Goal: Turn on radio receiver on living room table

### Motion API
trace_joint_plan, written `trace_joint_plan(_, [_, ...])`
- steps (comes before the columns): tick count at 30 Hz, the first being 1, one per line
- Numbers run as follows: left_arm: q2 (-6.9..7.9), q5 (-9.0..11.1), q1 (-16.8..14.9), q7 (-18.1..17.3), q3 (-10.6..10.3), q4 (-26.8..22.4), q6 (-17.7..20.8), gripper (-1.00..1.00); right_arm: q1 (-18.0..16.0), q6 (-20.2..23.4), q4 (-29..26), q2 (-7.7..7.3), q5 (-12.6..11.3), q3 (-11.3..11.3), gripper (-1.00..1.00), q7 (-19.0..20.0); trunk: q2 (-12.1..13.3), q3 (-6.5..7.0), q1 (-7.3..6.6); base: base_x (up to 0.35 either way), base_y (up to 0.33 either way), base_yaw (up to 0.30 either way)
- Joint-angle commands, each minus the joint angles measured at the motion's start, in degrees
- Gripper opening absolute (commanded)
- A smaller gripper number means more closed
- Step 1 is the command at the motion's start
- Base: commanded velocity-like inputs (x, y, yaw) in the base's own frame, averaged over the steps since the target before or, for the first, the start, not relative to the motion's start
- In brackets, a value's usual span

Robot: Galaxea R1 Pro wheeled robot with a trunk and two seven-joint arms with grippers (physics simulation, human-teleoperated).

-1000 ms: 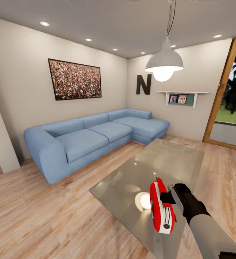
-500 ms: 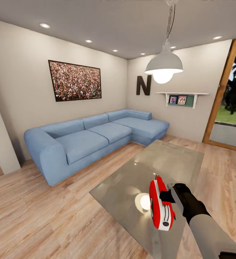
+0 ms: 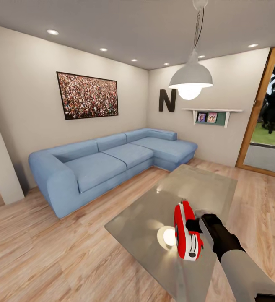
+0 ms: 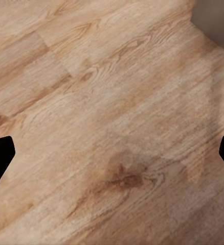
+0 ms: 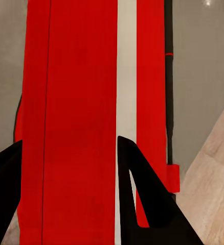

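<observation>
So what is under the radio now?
The radio is held by the right jaws above the glass table. Below it the table shows the lamp's bright reflection. The table part directly behind the radio is bare.

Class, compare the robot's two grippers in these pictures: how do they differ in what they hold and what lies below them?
The right gripper is shut on the red radio; the left gripper is open, holding nothing. The right gripper is over the glass table, while the left gripper looks down on bare wood floor. Both have black fingers.
</observation>
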Motion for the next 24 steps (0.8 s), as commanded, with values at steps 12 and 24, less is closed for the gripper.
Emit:
trace_joint_plan(12, [0.02,0.0,0.0,0.0,0.0,0.0,0.0,1.00,0.0,-3.1,0.3,-0.08,-0.3,-0.5,-1.00,0.3,4.8,2.15,-2.64,0.000,0.000,0.000])
trace_joint_plan(24, [-0.07,0.0,0.0,0.0,0.0,0.0,0.0,1.00,0.0,-3.2,0.3,-0.10,-0.1,-0.2,-1.00,0.3,9.6,4.31,-5.28,0.000,0.000,0.000])
